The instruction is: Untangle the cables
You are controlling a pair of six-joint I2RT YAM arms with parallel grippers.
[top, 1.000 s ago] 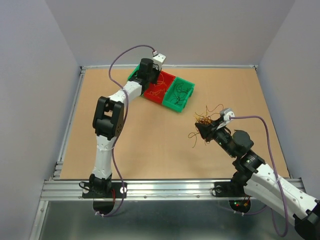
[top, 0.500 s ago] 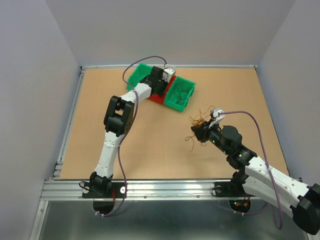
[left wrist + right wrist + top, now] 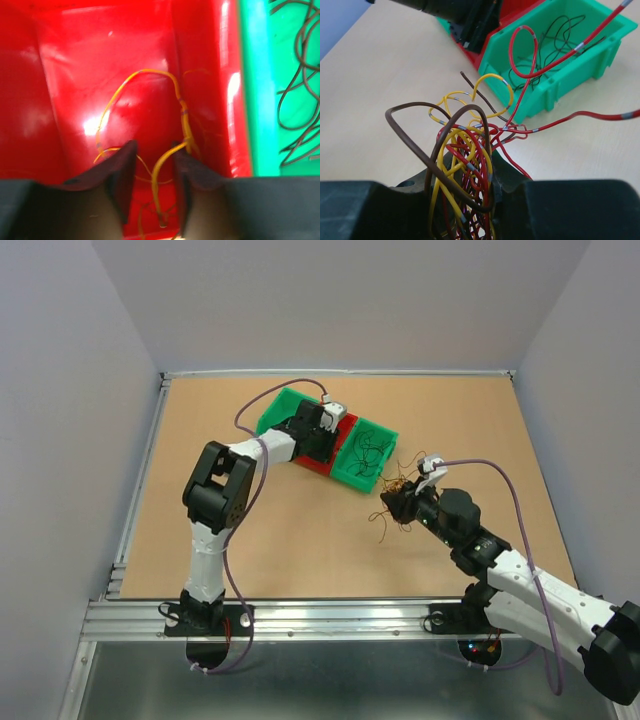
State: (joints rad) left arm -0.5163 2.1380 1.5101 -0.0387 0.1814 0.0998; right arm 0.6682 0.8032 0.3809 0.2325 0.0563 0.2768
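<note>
Over the middle of the worktop (image 3: 300,540), the right jaws are clenched on a tangled bundle of cables (image 3: 462,160) in red, yellow and brown, whose loops stand out above them. Further back, the left jaws are released inside the red bin (image 3: 75,75), with a yellow cable (image 3: 150,71) passing between them. Just beside it, the green bin (image 3: 580,70) contains dark cables (image 3: 368,448).

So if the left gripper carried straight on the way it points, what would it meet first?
Probably the yellow wire lying between the open jaws of the left gripper, then the floor of the red bin; depth is hard to judge.
</note>
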